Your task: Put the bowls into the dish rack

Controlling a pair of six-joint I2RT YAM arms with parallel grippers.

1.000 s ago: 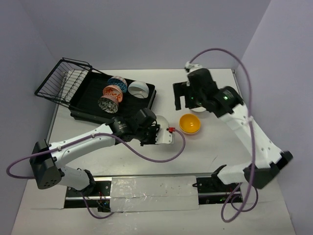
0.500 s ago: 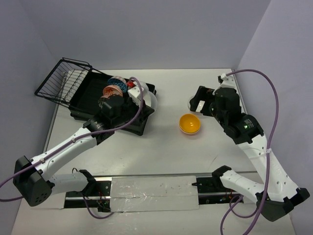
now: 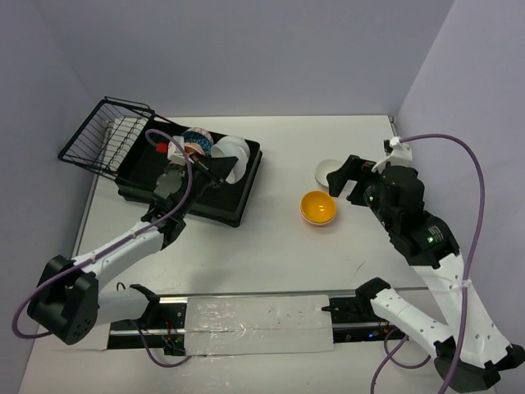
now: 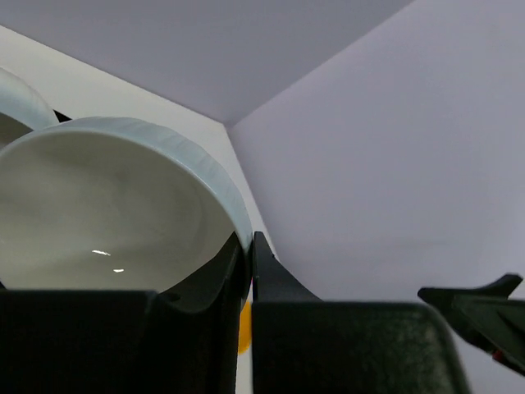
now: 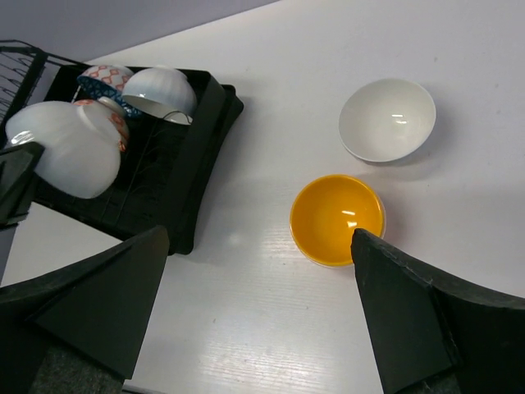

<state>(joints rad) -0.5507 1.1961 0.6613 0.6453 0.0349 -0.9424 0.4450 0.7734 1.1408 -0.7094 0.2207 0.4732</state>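
- the left gripper (image 4: pixel 248 275) is clamped on the rim of a white bowl (image 5: pixel 70 152), one finger inside the rim and one outside, with the bowl's hollow facing back toward the wrist.
- this bowl hangs tipped on its side over the ribbed floor of the dish rack (image 5: pixel 190 176); i cannot tell whether it touches the floor.
- beyond it, away from the left fingers, a second white bowl (image 5: pixel 164 90) stands on edge in the rack's far right corner.
- a blue-patterned bowl (image 5: pixel 102 82) sits just beside that one, and the gaps between these three bowls look narrow.
- the rack's right rim lies just past the held bowl, while the wire basket (image 3: pixel 102 135) is behind the left wrist at the rack's other end.
- the right gripper (image 5: pixel 258 238) hangs above the table (image 5: pixel 271 328) with its jaws spread wide apart.
- the yellow bowl (image 5: pixel 336 217) sits upright on the table below the right gripper, nearer its right finger.
- a third white bowl (image 5: pixel 387 119) lies further ahead of the right gripper, near the yellow one but apart from it.
- a wide stretch of table lies between the yellow bowl and the rack's rim, off to the right gripper's left.
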